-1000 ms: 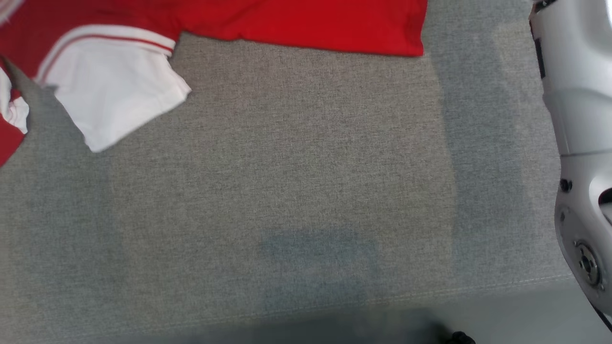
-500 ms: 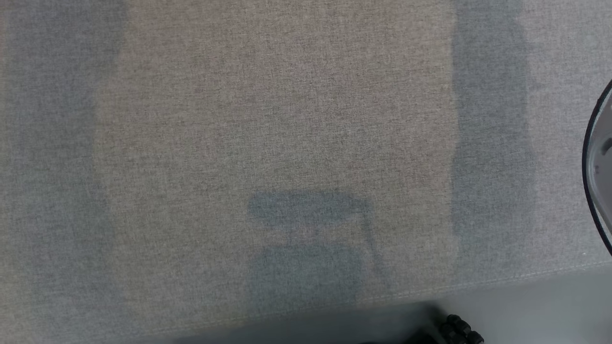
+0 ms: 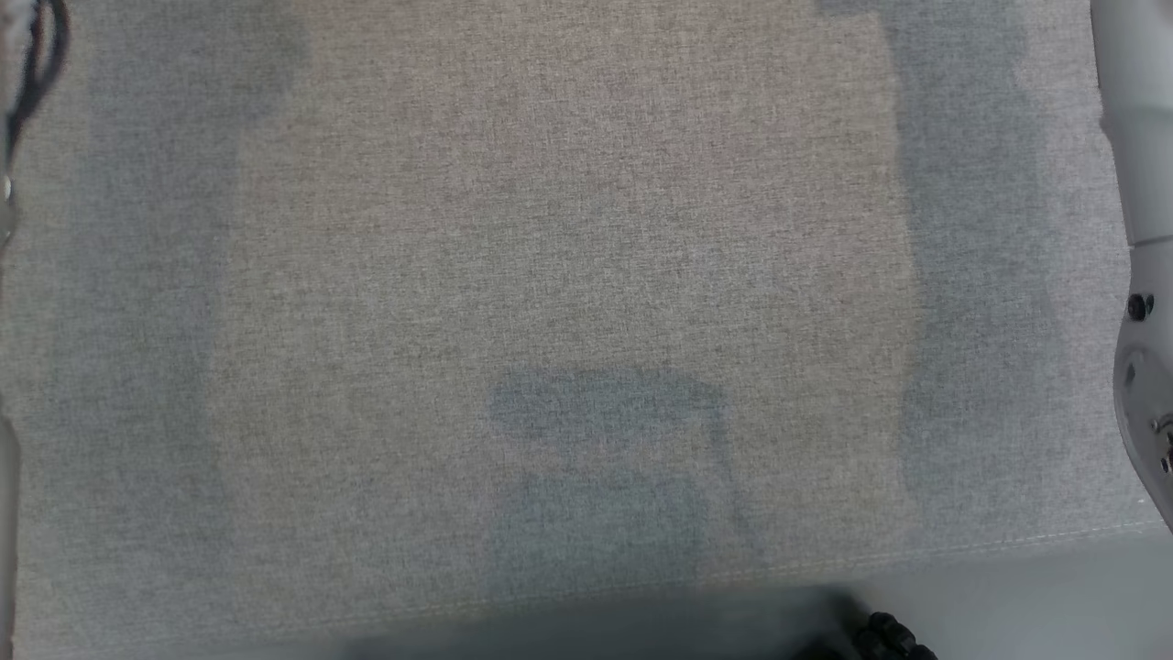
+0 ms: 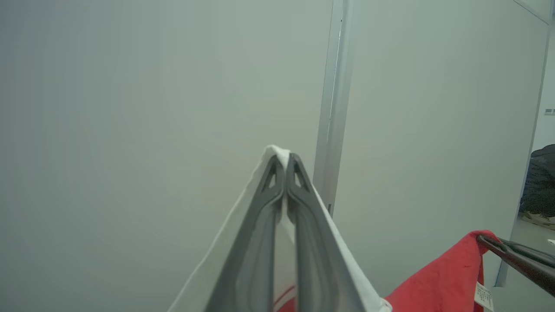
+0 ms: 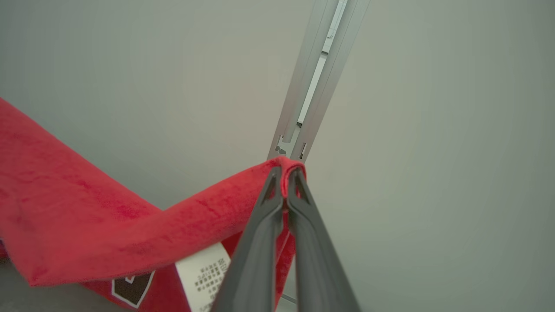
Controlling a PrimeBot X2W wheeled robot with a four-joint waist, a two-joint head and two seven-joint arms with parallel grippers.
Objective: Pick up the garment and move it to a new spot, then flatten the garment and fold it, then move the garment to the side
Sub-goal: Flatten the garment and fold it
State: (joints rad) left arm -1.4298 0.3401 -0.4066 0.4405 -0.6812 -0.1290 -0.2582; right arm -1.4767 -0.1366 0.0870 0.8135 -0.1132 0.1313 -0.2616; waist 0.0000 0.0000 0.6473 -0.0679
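- Above the grey woven fabric surface (image 3: 586, 229), as I judge it, hangs the red and white knit garment (image 5: 86, 208), lifted clear so it can be carried to another spot on that surface.
- The left gripper (image 4: 285, 161) has its two long dark fingers pressed together on a white edge (image 4: 208, 268) of the garment. The cloth peeks out just past the tips and drapes down both sides of the fingers.
- The right gripper (image 5: 285, 173) is likewise clamped, on a fold of red cloth that wraps over its tips. A white printed care label (image 5: 204, 273) and a dark shield-shaped badge (image 5: 132, 288) hang below the pinch.
- Two separate pinch points look chosen so that the cloth spreads between the arms rather than bunching, which should make laying it flat on the surface easier.
- Both wrist cameras face a pale wall with a silver metal upright (image 5: 316, 73), which suggests the fingers point up and away from the surface.
- Over the surface's right edge shows the right arm's pale forearm (image 3: 1145, 183), and soft shadows (image 3: 605, 403) lie near the surface's front seam.
- The pick-up seems done and this is the carry. Flattening, folding and setting aside are not yet done.
- Each hold is a thin pinch near an edge, so a slip is the likely risk.
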